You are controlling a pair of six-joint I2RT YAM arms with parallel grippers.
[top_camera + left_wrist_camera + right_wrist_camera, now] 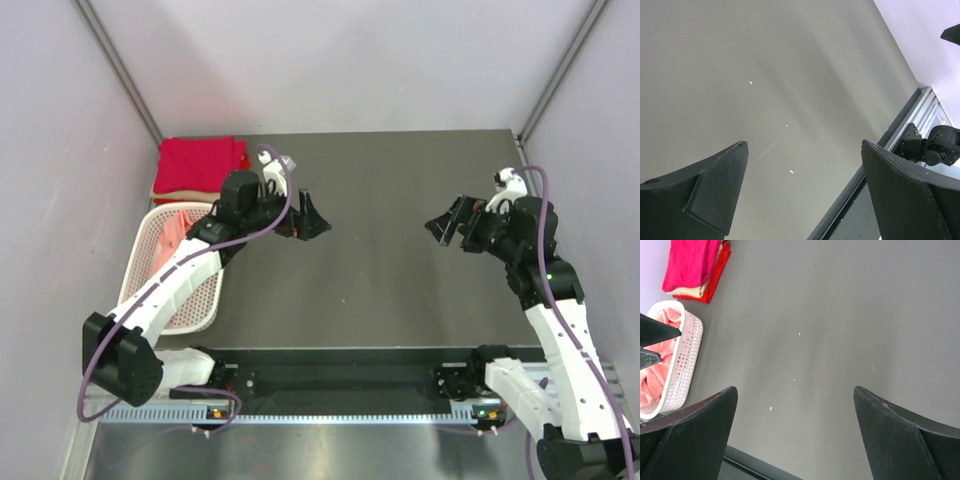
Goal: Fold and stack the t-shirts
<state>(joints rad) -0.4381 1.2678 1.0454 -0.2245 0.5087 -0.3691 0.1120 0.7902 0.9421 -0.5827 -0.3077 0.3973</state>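
Observation:
A stack of folded t-shirts lies at the table's far left corner, bright crimson on top, tan and red beneath; the right wrist view shows the same stack. A salmon pink t-shirt lies crumpled in the white mesh basket, and that pink t-shirt also shows in the right wrist view. My left gripper hovers open over the table, right of the basket, nothing between its fingers. Opposite it, my right gripper is open and empty too, at the table's right side.
The basket stands along the left wall, just in front of the stack. A dark rail with the arm bases runs along the near edge. Pale walls close in the table on the left, back and right.

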